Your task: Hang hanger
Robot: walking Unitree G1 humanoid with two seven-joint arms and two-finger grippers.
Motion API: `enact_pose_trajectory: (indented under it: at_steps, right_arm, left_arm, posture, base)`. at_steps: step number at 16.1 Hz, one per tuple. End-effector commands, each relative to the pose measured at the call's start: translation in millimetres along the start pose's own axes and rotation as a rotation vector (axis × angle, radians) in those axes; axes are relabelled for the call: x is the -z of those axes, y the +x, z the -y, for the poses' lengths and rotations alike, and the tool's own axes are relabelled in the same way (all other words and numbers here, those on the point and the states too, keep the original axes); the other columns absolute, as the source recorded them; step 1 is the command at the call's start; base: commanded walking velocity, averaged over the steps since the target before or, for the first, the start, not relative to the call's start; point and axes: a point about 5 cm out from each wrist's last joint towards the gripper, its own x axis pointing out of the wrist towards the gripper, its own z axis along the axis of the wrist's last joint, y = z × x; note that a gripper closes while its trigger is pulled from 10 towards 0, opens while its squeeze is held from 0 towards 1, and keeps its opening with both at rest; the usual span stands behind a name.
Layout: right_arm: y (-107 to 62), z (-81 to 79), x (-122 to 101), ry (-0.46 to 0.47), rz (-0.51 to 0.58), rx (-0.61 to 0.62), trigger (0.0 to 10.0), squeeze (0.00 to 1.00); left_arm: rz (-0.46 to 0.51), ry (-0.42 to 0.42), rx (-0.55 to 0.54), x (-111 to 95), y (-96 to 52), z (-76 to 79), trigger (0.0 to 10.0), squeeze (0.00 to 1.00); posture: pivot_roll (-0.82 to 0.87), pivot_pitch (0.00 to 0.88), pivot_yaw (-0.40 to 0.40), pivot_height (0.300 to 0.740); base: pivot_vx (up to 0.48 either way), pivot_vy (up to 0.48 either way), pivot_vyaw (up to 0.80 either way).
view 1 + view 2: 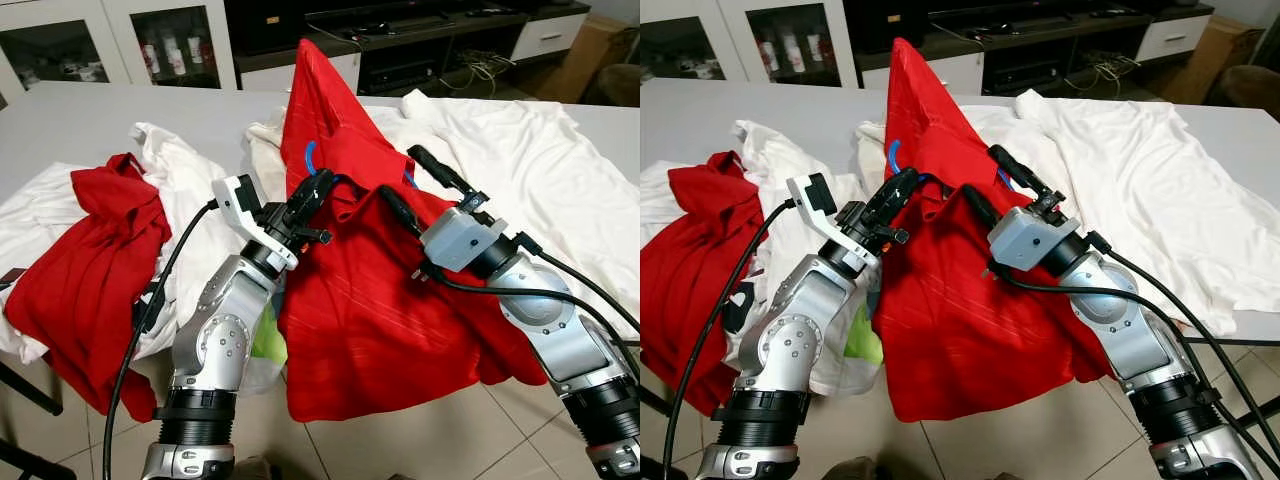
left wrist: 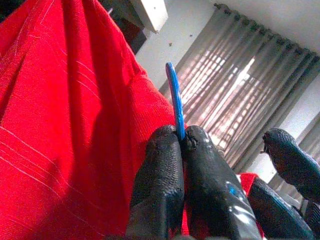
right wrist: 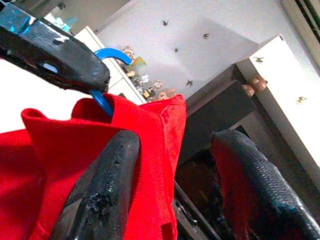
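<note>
My left gripper (image 1: 318, 190) sits at the centre of the left eye frame, clenched on the blue hanger (image 2: 175, 102); in my left wrist view the two black fingers (image 2: 162, 165) are pressed together with the blue hook rising straight out from between them. The hanger is only partly inside a red shirt (image 1: 350, 300), which peaks toward the upper centre and drapes down to the lower centre, off the front edge of the grey table (image 1: 90, 120). My right gripper (image 1: 420, 190), centre right, has its fingers spread, one on each side of a raised fold of the red cloth near the collar, not closed on it as far as I can see.

No rail or hook to hang on shows in these frames, so I judge the step in hand is getting the shirt's collar over the hanger's free arm. To do it well I should keep the left pinch firm and low on the hook's neck, leaving the curved top free to catch a rail. The right fingers should close on the cloth and draw it over the hanger's free arm, without tugging it off the other arm. The hem may drag across the white garments (image 1: 520, 170) and the other red shirt (image 1: 90, 260) at the left, so I should raise it well before turning
</note>
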Motion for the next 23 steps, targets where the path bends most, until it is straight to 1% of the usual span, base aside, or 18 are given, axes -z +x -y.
enact_pose_trajectory:
  at_steps: [1, 3, 4, 7, 8, 10, 11, 13, 14, 16, 17, 18, 19, 20, 22, 23]
  right_arm:
    - [1.8, 9.8, -3.8, -0.001, 0.020, 0.018, 10.0, 0.00]
    - [7.8, 7.9, -8.0, 0.013, 0.040, -0.001, 10.0, 0.00]
    - [10.4, 3.2, -8.8, 0.022, 0.042, -0.031, 10.0, 0.00]
    - [9.4, -11.6, -8.1, 0.064, 0.031, -0.110, 10.0, 0.00]
    - [10.6, -14.7, -5.0, 0.059, 0.010, -0.112, 10.0, 0.00]
    - [14.4, -14.7, -1.2, 0.045, -0.020, -0.092, 10.0, 0.00]
    - [17.4, -12.4, 2.2, 0.016, -0.049, -0.070, 10.0, 0.00]
    - [20.1, -11.9, 7.3, -0.034, -0.090, -0.063, 10.0, 0.00]
    - [21.5, -12.0, 11.2, -0.063, -0.121, -0.057, 9.3, 0.00]
    - [22.7, -12.9, 17.9, -0.101, -0.175, -0.051, 3.5, 0.00]
    - [23.3, -14.0, 19.7, -0.112, -0.191, -0.048, 2.5, 0.00]
    - [24.2, -14.4, 20.0, -0.117, -0.196, -0.040, 1.9, 0.00]
    - [26.2, -14.5, 19.9, -0.131, -0.203, -0.023, 0.5, 0.00]
    - [28.6, -14.1, 20.0, -0.155, -0.210, -0.007, 0.0, 0.00]
    - [31.7, -12.0, 20.0, -0.176, -0.216, 0.024, 0.0, 0.00]
    - [35.3, -9.3, 19.6, -0.200, -0.222, 0.057, 0.0, 0.00]
  left_arm:
    - [0.023, 0.034, 0.023, -6.3, 3.2, 3.3, 0.0, 0.00]
    - [0.018, 0.033, 0.031, -4.6, 5.3, 4.5, 0.0, 0.00]
    - [0.014, 0.035, 0.040, -3.3, 6.8, 6.0, 0.0, 0.00]
    - [0.014, 0.039, 0.047, -2.8, 7.3, 7.8, 0.0, 0.00]
    - [0.015, 0.040, 0.046, -3.0, 6.4, 7.8, 0.0, 0.00]
    - [0.016, 0.041, 0.044, -3.0, 5.9, 7.5, 0.0, 0.00]
    - [0.016, 0.043, 0.044, -3.0, 5.5, 7.8, 0.0, 0.00]
    - [0.018, 0.045, 0.044, -3.5, 5.3, 8.0, 0.0, 0.00]
    - [0.019, 0.046, 0.044, -3.7, 5.4, 8.0, 0.0, 0.00]
    - [0.017, 0.047, 0.045, -3.8, 5.2, 8.2, 0.0, 0.00]
    - [0.016, 0.046, 0.046, -3.7, 5.1, 8.3, 0.0, 0.00]
    - [0.015, 0.045, 0.047, -3.4, 5.3, 8.6, 0.0, 0.00]
    - [0.013, 0.044, 0.050, -2.7, 5.7, 9.3, 0.0, 0.00]
    - [0.010, 0.042, 0.054, -2.0, 6.0, 9.9, 0.0, 0.00]
    - [0.004, 0.042, 0.062, -0.7, 6.2, 11.4, 0.0, 0.00]
    - [-0.005, 0.044, 0.073, 0.8, 5.8, 13.0, 0.0, 0.00]
  posture:
    - [0.08, 0.000, 0.006, 0.740]
    - [0.07, 0.000, 0.008, 0.740]
    - [0.07, 0.000, 0.008, 0.740]
    - [0.07, 0.000, 0.007, 0.740]
    - [0.08, 0.000, 0.005, 0.740]
    - [0.08, 0.000, 0.005, 0.740]
    - [0.08, 0.001, 0.003, 0.740]
    - [0.09, 0.001, 0.003, 0.740]
    - [0.09, 0.001, 0.003, 0.740]
    - [0.09, 0.001, 0.004, 0.740]
    - [0.09, 0.001, 0.004, 0.740]
    - [0.08, 0.002, 0.005, 0.740]
    - [0.08, 0.002, 0.005, 0.740]
    - [0.08, 0.002, 0.006, 0.740]
    - [0.08, 0.002, 0.006, 0.740]
    - [0.08, 0.002, 0.006, 0.740]
  base:
    - [0.000, 0.000, 0.00]
    - [0.000, 0.000, 0.00]
    - [0.000, 0.000, 0.00]
    - [0.000, 0.000, 0.00]
    - [0.000, 0.000, 0.00]
    - [0.000, 0.000, 0.00]
    - [0.000, 0.000, 0.00]
    - [0.000, 0.000, 0.00]
    - [0.000, 0.000, 0.00]
    - [0.000, 0.000, 0.00]
    - [0.000, 0.000, 0.00]
    - [0.000, 0.000, 0.00]
    - [0.000, 0.000, 0.00]
    - [0.000, 0.000, 0.00]
    - [0.000, 0.000, 0.00]
    - [0.000, 0.000, 0.00]
